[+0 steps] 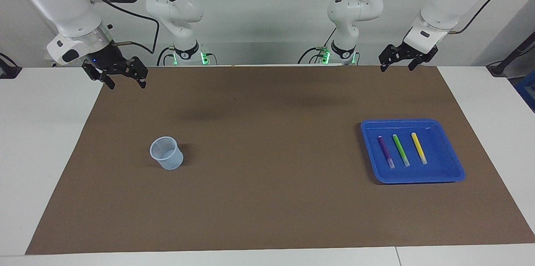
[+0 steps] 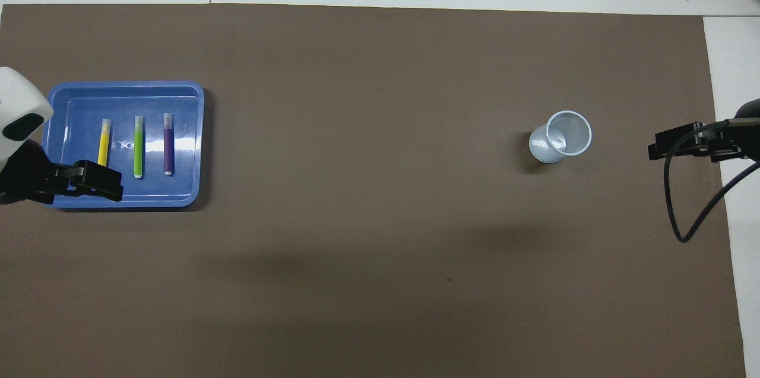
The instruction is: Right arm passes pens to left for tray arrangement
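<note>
Honestly, little is looking likely to go wrong at this point: the three pens are lying side by side in the blue tray (image 1: 454,161), the purple pen (image 1: 385,151), the green pen (image 1: 401,150) and the yellow pen (image 1: 419,148) running roughly parallel and well apart from one another, so the arrangement is reading as finished. The main risk I am judging is a careless sweep by the left arm: if it were dropping low while travelling over the tray, it could be clipping the rim and sending the pens rolling together. The translucent cup (image 1: 167,153), standing upright and looking empty toward the right arm's end of the brown mat (image 1: 267,199), could likewise be getting knocked over if the right arm were swinging down across it.

The left gripper (image 1: 396,61) is hanging high in the air with its fingers standing spread, carrying nothing and touching nothing; the tray is sitting well below it on the mat. The right gripper (image 1: 125,77) is waiting raised above the middle of the mat's edge at its own end, its fingers likewise spread wide and empty, with the cup well apart from it, down on the mat.
</note>
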